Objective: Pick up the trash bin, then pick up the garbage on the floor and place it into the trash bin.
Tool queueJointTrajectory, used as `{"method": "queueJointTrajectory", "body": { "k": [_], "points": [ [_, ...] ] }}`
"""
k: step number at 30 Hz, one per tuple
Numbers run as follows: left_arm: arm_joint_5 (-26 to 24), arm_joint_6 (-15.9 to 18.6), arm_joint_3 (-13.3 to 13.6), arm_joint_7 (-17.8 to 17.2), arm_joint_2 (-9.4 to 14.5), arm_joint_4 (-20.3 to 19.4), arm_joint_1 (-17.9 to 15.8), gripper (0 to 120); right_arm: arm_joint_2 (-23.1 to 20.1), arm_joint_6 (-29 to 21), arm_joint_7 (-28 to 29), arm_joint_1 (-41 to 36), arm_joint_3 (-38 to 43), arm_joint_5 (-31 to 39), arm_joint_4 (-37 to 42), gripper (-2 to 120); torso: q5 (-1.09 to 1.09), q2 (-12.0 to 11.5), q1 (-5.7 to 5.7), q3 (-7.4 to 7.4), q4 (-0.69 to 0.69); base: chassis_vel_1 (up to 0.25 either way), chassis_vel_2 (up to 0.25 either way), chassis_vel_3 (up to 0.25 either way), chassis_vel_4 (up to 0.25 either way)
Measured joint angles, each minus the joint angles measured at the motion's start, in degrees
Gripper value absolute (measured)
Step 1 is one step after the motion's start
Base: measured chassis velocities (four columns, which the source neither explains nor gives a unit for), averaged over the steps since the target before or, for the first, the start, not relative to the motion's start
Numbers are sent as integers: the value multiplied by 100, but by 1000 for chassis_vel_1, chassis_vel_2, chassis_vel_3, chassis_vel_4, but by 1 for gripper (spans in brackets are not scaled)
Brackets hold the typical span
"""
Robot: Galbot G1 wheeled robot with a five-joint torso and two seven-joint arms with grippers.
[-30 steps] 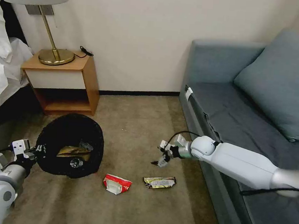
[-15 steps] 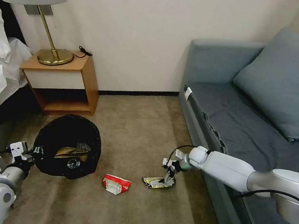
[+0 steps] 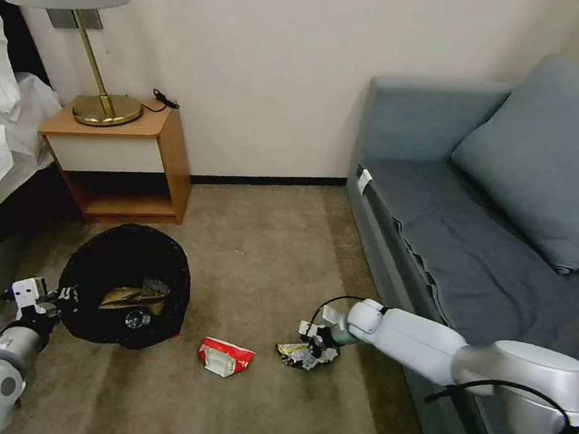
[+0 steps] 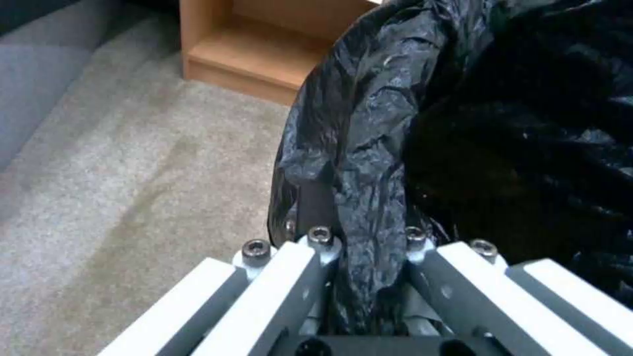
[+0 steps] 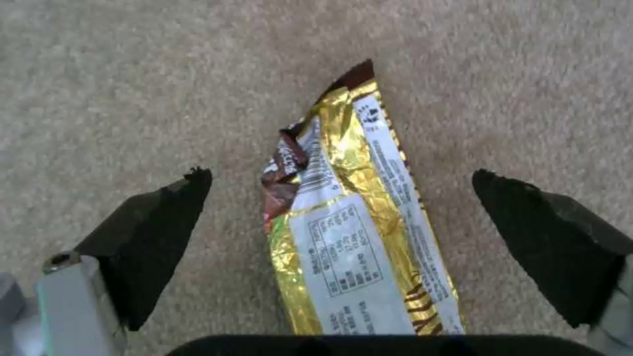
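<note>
The trash bin [image 3: 124, 277], lined with a crinkly black bag [image 4: 369, 148], is tilted toward me at the left. My left gripper [image 3: 62, 298] [image 4: 366, 247] is shut on its rim. Inside it lie crumpled brown paper [image 3: 126, 296] and a clear bottle [image 3: 136, 318]. On the carpet are two pieces of garbage: a red-white wrapper [image 3: 226, 357] and a dark-gold wrapper [image 3: 300, 355] [image 5: 349, 222]. My right gripper [image 3: 314, 345] [image 5: 341, 174] is down at the floor and open. Its black fingers [image 5: 158, 232] stand on either side of the gold wrapper without touching it.
A wooden nightstand [image 3: 130, 158] with a brass lamp [image 3: 104, 105] stands behind the bin, with a bed [image 3: 2, 134] to its left. A grey-blue sofa [image 3: 474, 245] runs along the right, close to my right arm. Open carpet [image 3: 267, 242] lies between them.
My right gripper dropped from above the carpet and moved a little left, so that it now straddles the gold wrapper. The left gripper and the bin drifted slightly left and down.
</note>
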Motion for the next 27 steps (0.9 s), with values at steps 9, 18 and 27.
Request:
{"method": "queueJointTrajectory", "body": {
  "k": [9,18,27],
  "points": [
    [-33,-19,3,8,8,79,-30,2,-190,1,42,-157,129,-45,32,100,1,0,0,0,-3,0,0,0,0],
    [-24,-20,40,7,3,71,-35,2,-108,24,71,-239,221,-110,-98,99,1,0,0,0,-2,0,0,0,0],
    [1,-31,-11,12,-4,24,51,2,11,125,-21,-369,389,-237,-376,71,1,0,0,0,-1,0,0,0,0]
  ]
}}
